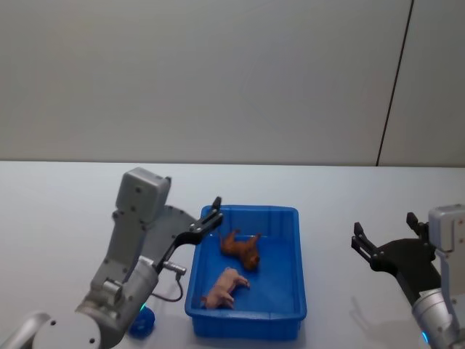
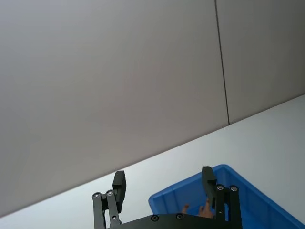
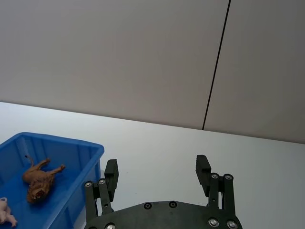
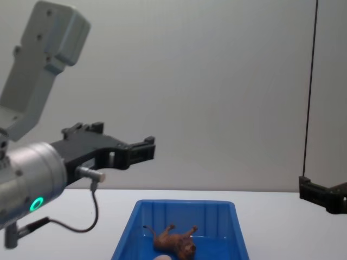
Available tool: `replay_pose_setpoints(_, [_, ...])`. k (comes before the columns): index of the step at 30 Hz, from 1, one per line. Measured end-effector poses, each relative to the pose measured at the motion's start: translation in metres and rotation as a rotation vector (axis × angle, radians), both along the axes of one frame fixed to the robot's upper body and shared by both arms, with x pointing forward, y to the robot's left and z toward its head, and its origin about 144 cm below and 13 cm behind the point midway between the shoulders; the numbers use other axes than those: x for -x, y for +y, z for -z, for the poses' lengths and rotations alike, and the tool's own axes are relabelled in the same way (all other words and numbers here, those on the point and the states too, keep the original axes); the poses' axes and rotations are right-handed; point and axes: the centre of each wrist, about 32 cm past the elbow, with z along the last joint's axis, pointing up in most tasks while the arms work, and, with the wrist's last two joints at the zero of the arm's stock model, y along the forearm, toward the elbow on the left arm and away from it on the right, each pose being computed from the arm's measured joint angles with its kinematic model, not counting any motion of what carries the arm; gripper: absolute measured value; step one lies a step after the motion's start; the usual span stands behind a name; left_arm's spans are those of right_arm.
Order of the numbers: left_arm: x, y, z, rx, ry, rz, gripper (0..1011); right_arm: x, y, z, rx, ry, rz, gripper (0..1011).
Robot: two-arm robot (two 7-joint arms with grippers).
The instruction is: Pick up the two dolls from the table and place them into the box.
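Both dolls lie inside the blue box (image 1: pixel 247 326). The brown four-legged doll (image 1: pixel 242 248) rests on its side toward the far end, and the pale pink doll (image 1: pixel 225 288) lies nearer the front wall. My left gripper (image 1: pixel 213 213) hovers open and empty above the box's far left corner. Off to the right of the box, my right gripper (image 1: pixel 385 234) is raised over the white table (image 1: pixel 65 211), open and empty. The right wrist view shows the box (image 3: pixel 71 148), the brown doll (image 3: pixel 40 179) and the right gripper (image 3: pixel 157 169).
A small blue object (image 1: pixel 144 323) lies on the table under my left arm, left of the box. A plain grey wall with one dark vertical seam (image 1: pixel 396 80) stands behind the table.
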Motion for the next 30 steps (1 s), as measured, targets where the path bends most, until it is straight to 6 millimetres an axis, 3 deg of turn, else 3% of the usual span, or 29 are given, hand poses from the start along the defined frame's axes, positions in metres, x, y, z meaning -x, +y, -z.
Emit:
replay_pose_setpoints(18, [0.039, 0.02, 0.018, 0.103, 0.176, -0.169, 1001, 0.002, -0.003, 0.0, 0.002, -0.002, 0.02, 1001])
replay_pose_setpoints(30, [0.055, 0.034, 0.028, 0.118, 0.299, -0.2, 1001, 0.002, -0.004, 0.0, 0.002, -0.003, 0.024, 1001])
